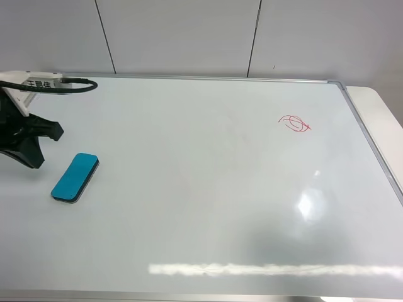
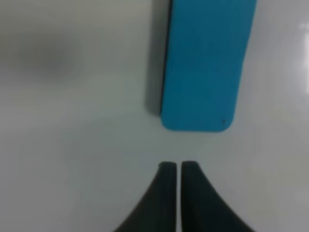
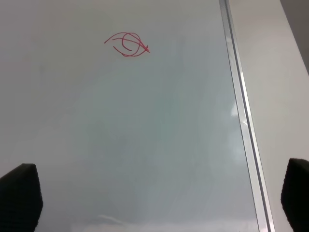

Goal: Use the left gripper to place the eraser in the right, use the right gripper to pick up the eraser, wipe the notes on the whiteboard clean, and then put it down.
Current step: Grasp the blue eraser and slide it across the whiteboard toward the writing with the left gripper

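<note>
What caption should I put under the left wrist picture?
The left pincer, black and shut, just short of the bright teal rounded eraser block lying on the glossy white whiteboard.

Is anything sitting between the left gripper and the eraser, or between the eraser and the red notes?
Nothing visible does. Only bare whiteboard separates the left gripper from the eraser. The stretch of board from the eraser across to the notes holds no objects either.
</note>
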`<action>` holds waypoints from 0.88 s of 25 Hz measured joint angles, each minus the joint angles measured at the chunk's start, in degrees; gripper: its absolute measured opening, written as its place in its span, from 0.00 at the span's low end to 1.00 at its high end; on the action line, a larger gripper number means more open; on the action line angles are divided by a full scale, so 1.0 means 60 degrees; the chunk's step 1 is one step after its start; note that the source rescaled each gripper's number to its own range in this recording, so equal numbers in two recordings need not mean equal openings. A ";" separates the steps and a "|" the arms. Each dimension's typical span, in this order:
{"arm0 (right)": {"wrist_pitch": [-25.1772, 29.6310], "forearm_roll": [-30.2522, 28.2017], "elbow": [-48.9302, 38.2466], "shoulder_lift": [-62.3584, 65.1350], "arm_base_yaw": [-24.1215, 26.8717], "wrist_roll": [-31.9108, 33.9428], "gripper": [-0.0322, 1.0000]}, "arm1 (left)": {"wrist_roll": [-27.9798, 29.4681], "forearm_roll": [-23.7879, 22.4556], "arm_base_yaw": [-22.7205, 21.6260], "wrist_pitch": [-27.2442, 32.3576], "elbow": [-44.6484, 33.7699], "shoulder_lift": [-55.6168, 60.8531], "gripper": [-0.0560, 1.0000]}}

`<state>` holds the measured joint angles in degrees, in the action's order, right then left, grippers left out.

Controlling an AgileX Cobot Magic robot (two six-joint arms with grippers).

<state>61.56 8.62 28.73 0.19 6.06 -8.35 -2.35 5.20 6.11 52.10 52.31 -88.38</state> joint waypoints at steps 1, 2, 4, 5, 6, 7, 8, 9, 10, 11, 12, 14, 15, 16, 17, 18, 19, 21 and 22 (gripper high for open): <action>0.0000 0.0000 0.0000 0.0000 0.0000 0.0000 1.00 | 0.0082 0.0013 0.0175 -0.0166 0.0000 -0.0140 0.05; 0.0000 0.0000 0.0000 0.0000 0.0000 0.0000 1.00 | 0.0163 0.0022 0.0298 -0.0352 0.0000 -0.0239 0.05; 0.0000 0.0000 0.0000 0.0000 0.0000 0.0000 1.00 | 0.0252 0.0064 0.0553 -0.0646 0.0000 -0.0531 0.05; 0.0000 0.0000 0.0000 0.0000 0.0000 0.0000 1.00 | 0.0272 0.0075 0.0623 -0.0726 0.0000 -0.0678 0.05; 0.0000 0.0000 0.0000 0.0000 0.0000 0.0000 1.00 | 0.0285 0.0085 0.0673 -0.0819 0.0000 -0.0863 0.05; 0.0000 0.0000 0.0000 0.0000 0.0000 0.0000 1.00 | 0.0295 0.0100 0.0698 -0.0915 0.0000 -0.1023 0.05; 0.0000 0.0000 0.0000 0.0000 0.0000 0.0000 1.00 | 0.0316 0.0109 0.0706 -0.0991 0.0000 -0.1205 0.05; 0.0000 0.0000 0.0000 0.0000 0.0000 0.0000 1.00 | 0.0325 0.0109 0.0716 -0.1079 0.0000 -0.1370 0.05; 0.0000 0.0000 0.0000 0.0000 0.0000 0.0000 1.00 | 0.0325 0.0096 0.0716 -0.1174 0.0000 -0.1494 0.05; 0.0000 0.0000 0.0000 0.0000 0.0000 0.0000 1.00 | 0.0325 0.0029 0.0716 -0.1297 -0.0026 -0.1606 0.05; 0.0000 0.0000 0.0000 0.0000 0.0000 0.0000 1.00 | 0.0327 -0.0061 0.0716 -0.1491 -0.0055 -0.1676 0.05; 0.0000 0.0000 0.0000 0.0000 0.0000 0.0000 1.00 | 0.0391 -0.0215 0.0716 -0.2019 -0.0208 -0.1705 0.05; 0.0000 0.0000 0.0000 0.0000 0.0000 0.0000 1.00 | 0.0391 -0.0247 0.0716 -0.2213 -0.0280 -0.1705 0.05; 0.0000 0.0000 0.0000 0.0000 0.0000 0.0000 1.00 | 0.0391 -0.0267 0.0716 -0.2422 -0.0359 -0.1705 0.05; 0.0000 0.0000 0.0000 0.0000 0.0000 0.0000 1.00 | 0.0391 -0.0291 0.0716 -0.2594 -0.0428 -0.1705 0.05; 0.0000 0.0000 0.0000 0.0000 0.0000 0.0000 1.00 | 0.0391 -0.0315 0.0716 -0.2780 -0.0473 -0.1705 0.05; 0.0000 0.0000 0.0000 0.0000 0.0000 0.0000 1.00 | 0.0391 -0.0382 0.0716 -0.2863 -0.0480 -0.1705 0.05; 0.0000 0.0000 0.0000 0.0000 0.0000 0.0000 1.00 | 0.0391 -0.0450 0.0716 -0.3080 -0.0480 -0.1782 0.05; 0.0000 0.0000 0.0000 0.0000 0.0000 0.0000 1.00 | 0.0391 -0.0459 0.0716 -0.3133 -0.0480 -0.1843 0.05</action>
<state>61.56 8.62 28.73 0.19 6.06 -8.35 0.00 2.45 10.40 33.31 49.43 -99.44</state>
